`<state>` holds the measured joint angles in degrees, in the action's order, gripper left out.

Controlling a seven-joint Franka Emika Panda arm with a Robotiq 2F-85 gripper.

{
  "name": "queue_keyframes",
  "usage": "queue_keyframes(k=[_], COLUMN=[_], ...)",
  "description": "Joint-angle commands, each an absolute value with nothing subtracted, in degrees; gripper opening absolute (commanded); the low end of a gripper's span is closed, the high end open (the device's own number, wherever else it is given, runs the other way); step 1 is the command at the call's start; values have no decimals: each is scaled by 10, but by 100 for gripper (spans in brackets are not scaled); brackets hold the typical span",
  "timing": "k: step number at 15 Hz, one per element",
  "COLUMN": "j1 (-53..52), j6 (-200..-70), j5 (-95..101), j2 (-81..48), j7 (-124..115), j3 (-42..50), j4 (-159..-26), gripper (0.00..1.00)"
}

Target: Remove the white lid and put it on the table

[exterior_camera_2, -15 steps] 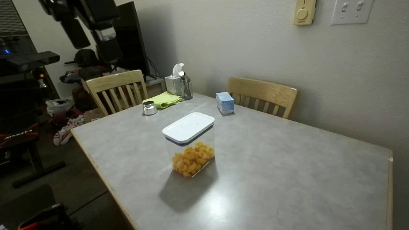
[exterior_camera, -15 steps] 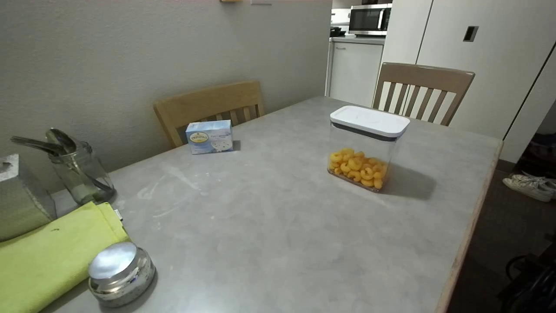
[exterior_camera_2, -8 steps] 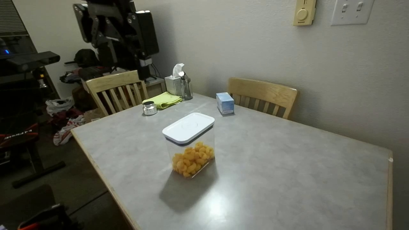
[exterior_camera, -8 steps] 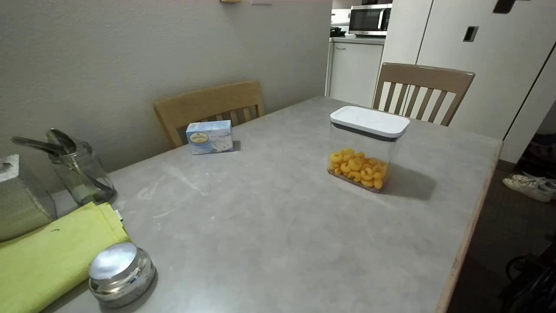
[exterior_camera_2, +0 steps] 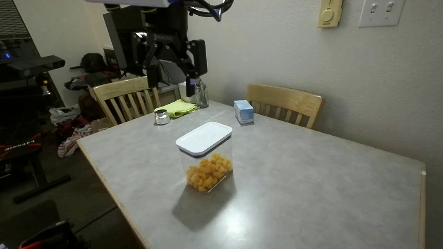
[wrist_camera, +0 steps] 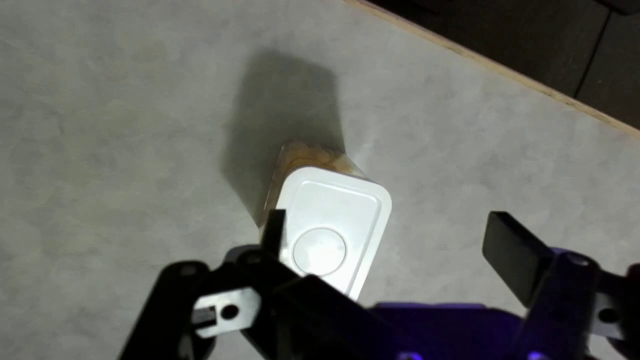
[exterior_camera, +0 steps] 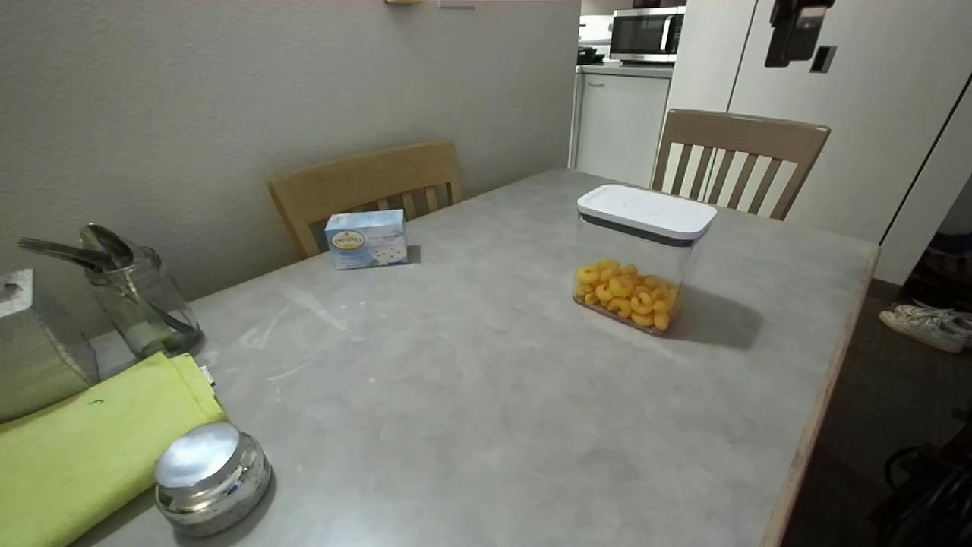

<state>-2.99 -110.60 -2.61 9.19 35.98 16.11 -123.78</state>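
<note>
Lid [exterior_camera: 645,211] covers container [exterior_camera: 630,249] of curled yellow pieces [exterior_camera: 624,290].

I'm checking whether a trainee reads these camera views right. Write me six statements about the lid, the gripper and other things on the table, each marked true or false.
1. The gripper is open and holds nothing. True.
2. The lid is on the container. True.
3. The container is full to the brim. False: the yellow pieces reach only partway up.
4. The silver jar is near the cloth. True.
5. The cloth is red. False: it is yellow-green.
6. The gripper is touching the lid. False: it hangs in the air, apart from the lid.
</note>
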Motion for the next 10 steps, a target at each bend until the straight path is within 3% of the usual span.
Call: queue_keyframes(k=[1, 10], j1=[0, 37], j6=[-1103, -1097], j5=[-32, -30], j2=[19, -72], j7=[378, 365], j3=[132, 89], j4=[-1183, -1138], gripper=[100, 100])
